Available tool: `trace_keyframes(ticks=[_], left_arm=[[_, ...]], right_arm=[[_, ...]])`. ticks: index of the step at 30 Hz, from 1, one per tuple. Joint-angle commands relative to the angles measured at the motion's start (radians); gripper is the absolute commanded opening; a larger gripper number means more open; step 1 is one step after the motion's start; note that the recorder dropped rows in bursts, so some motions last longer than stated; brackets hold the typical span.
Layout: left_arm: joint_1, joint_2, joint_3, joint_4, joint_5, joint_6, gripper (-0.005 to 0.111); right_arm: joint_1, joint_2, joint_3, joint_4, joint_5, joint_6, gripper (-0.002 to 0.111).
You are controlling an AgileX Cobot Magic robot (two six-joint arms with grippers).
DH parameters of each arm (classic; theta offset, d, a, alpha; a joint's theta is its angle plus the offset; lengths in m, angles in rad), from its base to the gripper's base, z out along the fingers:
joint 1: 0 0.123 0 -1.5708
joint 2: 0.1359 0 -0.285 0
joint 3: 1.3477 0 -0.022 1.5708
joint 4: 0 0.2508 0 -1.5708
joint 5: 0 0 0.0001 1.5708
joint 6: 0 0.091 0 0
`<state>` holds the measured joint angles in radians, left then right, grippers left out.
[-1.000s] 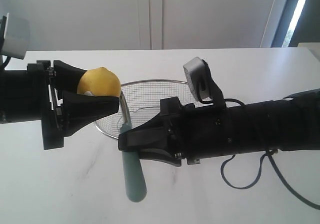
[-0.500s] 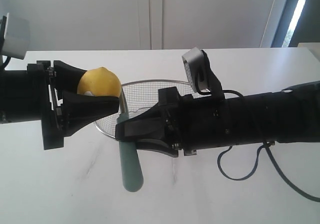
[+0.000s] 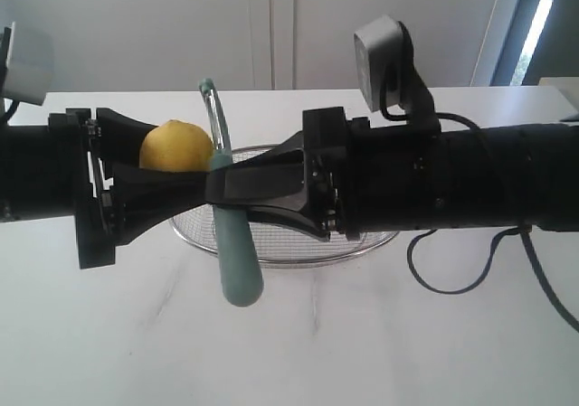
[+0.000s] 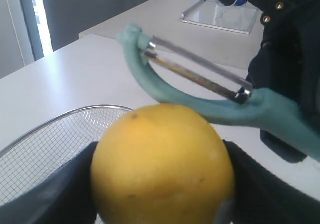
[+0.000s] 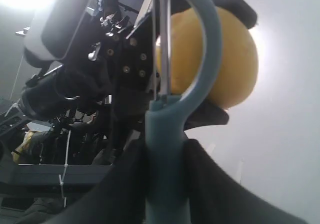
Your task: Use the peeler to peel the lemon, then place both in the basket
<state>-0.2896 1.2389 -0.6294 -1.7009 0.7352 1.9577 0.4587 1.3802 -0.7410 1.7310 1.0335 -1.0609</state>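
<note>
My left gripper [image 3: 172,166] is shut on the yellow lemon [image 3: 177,146], holding it above the table at the left; the fruit fills the left wrist view [image 4: 162,166]. My right gripper [image 3: 222,189] is shut on the teal handle of the peeler [image 3: 233,243], which stands nearly upright. The peeler's looped metal blade head [image 3: 211,117] rises beside the lemon's right side, touching or almost touching it. In the right wrist view the peeler [image 5: 167,154] sits between the dark fingers and the lemon [image 5: 235,59] shows behind the blade loop. The wire basket [image 3: 199,239] lies on the table under both grippers.
The white table [image 3: 380,334] stretches around the basket. A black cable [image 3: 452,275] loops under the right arm. A flat clear tray [image 4: 222,17] lies on a far surface in the left wrist view. White cabinet doors stand behind the table.
My right gripper has risen with the peeler. The blade head, earlier low under the lemon, now stands up beside the lemon's right side. The left gripper has held still.
</note>
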Motion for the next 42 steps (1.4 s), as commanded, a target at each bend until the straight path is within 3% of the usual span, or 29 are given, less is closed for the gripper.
trace_keyframes(ticks=[1, 8, 14, 17, 23, 28, 33, 42], left_arm=[[-0.002, -0.006, -0.001, -0.018, 0.018, 0.161, 0.000], [-0.002, -0.006, -0.001, -0.018, 0.018, 0.161, 0.000], [-0.002, -0.006, -0.001, -0.018, 0.018, 0.161, 0.000], [-0.002, -0.006, -0.001, -0.018, 0.021, 0.161, 0.000], [-0.002, -0.006, -0.001, -0.018, 0.025, 0.161, 0.000], [-0.002, -0.006, -0.001, -0.018, 0.025, 0.161, 0.000], [-0.002, -0.006, -0.001, -0.018, 0.027, 0.161, 0.000], [-0.002, -0.006, -0.001, -0.018, 0.028, 0.161, 0.000]], right_arm=[[0.000, -0.013, -0.007, 0.013, 0.020, -0.010, 0.000], [-0.018, -0.094, -0.016, 0.013, 0.040, -0.009, 0.000], [-0.122, -0.225, -0.027, 0.013, 0.042, 0.048, 0.000], [-0.171, -0.278, -0.024, -0.136, 0.000, 0.098, 0.000], [-0.179, -0.289, 0.027, -0.452, -0.200, 0.366, 0.000], [-0.179, -0.272, 0.112, -0.448, -0.290, 0.366, 0.000], [-0.179, -0.203, 0.155, -0.400, -0.263, 0.339, 0.000], [-0.114, -0.035, 0.161, -0.084, -0.157, 0.094, 0.000]])
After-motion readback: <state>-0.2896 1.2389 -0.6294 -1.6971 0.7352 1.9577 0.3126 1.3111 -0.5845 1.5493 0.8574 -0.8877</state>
